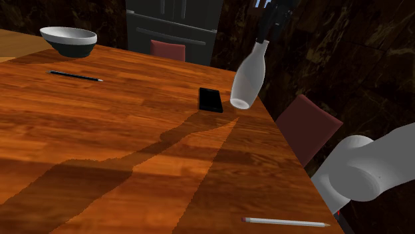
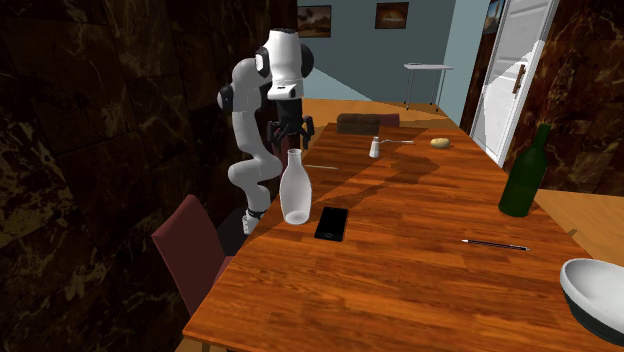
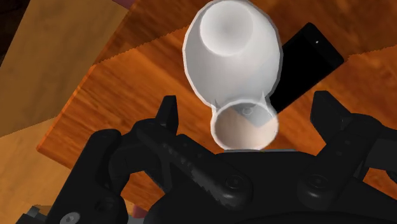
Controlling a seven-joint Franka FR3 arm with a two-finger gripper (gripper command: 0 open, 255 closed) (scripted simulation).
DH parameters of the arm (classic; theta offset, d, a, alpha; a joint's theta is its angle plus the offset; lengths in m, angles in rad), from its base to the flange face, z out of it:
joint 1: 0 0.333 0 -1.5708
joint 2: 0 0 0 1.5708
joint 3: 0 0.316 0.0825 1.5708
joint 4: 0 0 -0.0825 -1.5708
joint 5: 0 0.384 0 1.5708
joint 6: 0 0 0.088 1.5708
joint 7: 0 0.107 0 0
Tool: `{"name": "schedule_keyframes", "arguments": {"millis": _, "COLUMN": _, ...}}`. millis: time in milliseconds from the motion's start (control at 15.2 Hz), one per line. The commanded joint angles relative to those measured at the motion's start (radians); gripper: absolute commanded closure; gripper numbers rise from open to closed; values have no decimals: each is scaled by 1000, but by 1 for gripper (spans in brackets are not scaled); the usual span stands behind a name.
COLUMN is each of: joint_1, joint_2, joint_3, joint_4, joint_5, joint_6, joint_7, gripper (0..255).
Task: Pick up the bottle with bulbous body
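Wood table (image 1: 133, 133): hand (image 3: 247, 102) spread round white bottle (image 3: 232, 51) neck; green bottle (image 2: 525, 175) in 2nd ext.

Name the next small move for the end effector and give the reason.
Probably close the end effector on the neck of the white bottle: its fingers stand apart on either side of the neck, apparently not touching it, so nothing is held yet.

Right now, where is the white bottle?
In the shoulder view the bottle is near the right edge of the table, just right of the phone, its neck between the open jaws.
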Motion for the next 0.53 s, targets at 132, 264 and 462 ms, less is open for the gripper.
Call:
{"name": "schedule_keyframes", "arguments": {"millis": 132, "joint_1": 0, "joint_2": -23, "joint_3": 1, "joint_4": -74, "joint_5": 0, "joint_6": 51, "joint_7": 0, "gripper": 0}}
{"name": "schedule_keyframes", "arguments": {"millis": 264, "joint_1": 0, "joint_2": -26, "joint_3": 1, "joint_4": -85, "joint_5": 0, "joint_6": 58, "joint_7": 0, "gripper": 0}}
{"name": "schedule_keyframes", "arguments": {"millis": 462, "joint_1": 0, "joint_2": -27, "joint_3": 0, "joint_4": -86, "joint_5": 0, "joint_6": 58, "joint_7": -1, "gripper": 255}}
